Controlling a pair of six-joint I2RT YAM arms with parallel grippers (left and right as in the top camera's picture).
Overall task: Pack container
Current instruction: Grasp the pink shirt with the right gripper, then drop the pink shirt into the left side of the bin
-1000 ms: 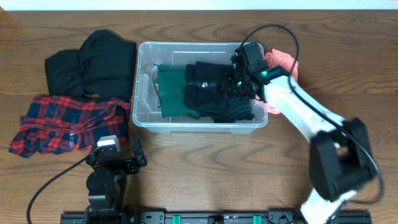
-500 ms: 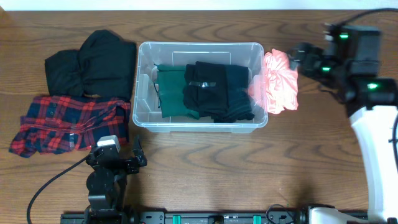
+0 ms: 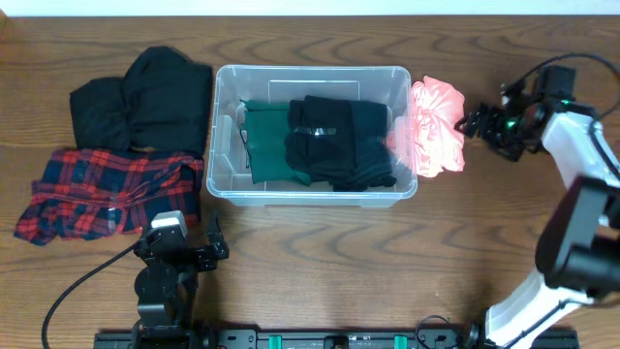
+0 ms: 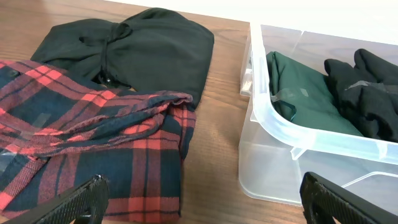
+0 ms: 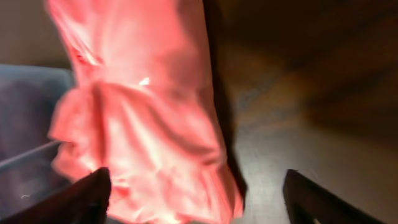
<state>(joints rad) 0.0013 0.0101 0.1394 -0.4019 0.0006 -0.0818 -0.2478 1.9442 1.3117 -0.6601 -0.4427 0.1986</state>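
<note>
The overhead view looks straight down, the left wrist, low at 7 o'clock, faces 1 o'clock and shares the plaid shirt (image 4: 93,140) and the container (image 4: 273,124) with it, and the right wrist at 3 o'clock faces 9 o'clock, close on the pink cloth (image 5: 143,118).

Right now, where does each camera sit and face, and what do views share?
Overhead: above the table, facing straight down; container, right hand beside pink garment.
Left wrist: low, facing plaid shirt and container; own fingertips at bottom.
Right wrist: close over the pink garment; own fingertips at bottom.
Overhead and left wrist share container and plaid shirt.
</note>
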